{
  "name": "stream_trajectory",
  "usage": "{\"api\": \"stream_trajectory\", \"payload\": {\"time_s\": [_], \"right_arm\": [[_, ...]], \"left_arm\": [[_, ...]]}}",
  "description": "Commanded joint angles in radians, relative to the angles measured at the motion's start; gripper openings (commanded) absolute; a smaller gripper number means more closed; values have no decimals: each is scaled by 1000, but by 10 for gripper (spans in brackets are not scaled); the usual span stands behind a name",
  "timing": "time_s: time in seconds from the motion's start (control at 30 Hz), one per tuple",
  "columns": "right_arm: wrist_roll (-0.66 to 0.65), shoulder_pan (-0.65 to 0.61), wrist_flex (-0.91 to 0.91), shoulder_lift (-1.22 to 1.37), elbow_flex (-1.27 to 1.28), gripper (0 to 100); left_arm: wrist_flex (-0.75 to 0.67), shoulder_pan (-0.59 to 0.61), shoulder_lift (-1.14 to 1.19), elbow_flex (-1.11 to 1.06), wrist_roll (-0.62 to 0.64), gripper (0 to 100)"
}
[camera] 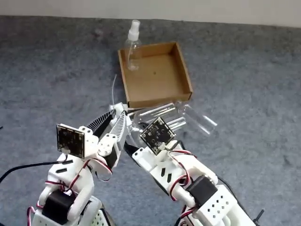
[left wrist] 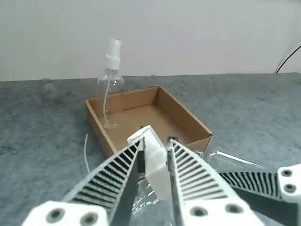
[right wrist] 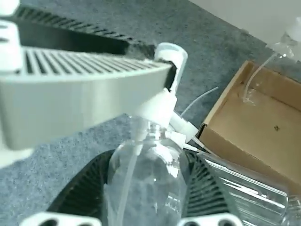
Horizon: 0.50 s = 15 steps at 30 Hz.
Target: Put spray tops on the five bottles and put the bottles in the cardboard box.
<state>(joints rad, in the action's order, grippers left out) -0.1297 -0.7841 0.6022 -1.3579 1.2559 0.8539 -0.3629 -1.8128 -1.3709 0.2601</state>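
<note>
Cardboard box [camera: 156, 75] noted open-topped on grey carpet [camera: 244, 66], at 12 o'clock from both arms in the high view. One standing bottle [camera: 133, 49] is seen upright inside it, in the 11 o'clock corner, with a white sprayer [camera: 134, 27] already on its neck.

Left gripper [left wrist: 156, 143] is clamped on a white spray top [left wrist: 157, 172], which is pinched between its two ribbed fingers. Right gripper [right wrist: 149, 157] is closed around a clear held bottle [right wrist: 146, 188], gripped near the shoulder, with the neck pointed toward the left gripper. In the right wrist view the spray top is set at the mouth of the held bottle, and a dip tube [right wrist: 128, 176] is seen running down inside it. Whether the top is fully seated cannot be told.

Both grippers are met just short of the box's 6 o'clock wall. More lying bottles [camera: 195, 117] are found on their sides on the carpet, just beside that wall, at 3 o'clock from the grippers. Probably two or three are there; the count is blurred by the clear plastic. A thin loose tube [camera: 113, 89] is seen on the carpet at 9 o'clock of the box.
</note>
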Motion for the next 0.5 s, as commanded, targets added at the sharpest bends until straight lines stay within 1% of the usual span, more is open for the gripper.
{"api": "stream_trajectory", "payload": {"time_s": [0.0, 0.23, 0.37, 0.47], "right_arm": [[12, 25, -45, -24, -21, 3], [11, 25, -45, -22, -19, 3], [11, 25, -48, -22, -1, 3], [11, 25, -48, -22, -1, 3]], "left_arm": [[86, -15, -16, 58, -17, 35], [94, -8, -16, 107, -21, 35], [92, 94, -16, 143, -80, 35], [94, 139, -16, 151, -89, 36]]}}
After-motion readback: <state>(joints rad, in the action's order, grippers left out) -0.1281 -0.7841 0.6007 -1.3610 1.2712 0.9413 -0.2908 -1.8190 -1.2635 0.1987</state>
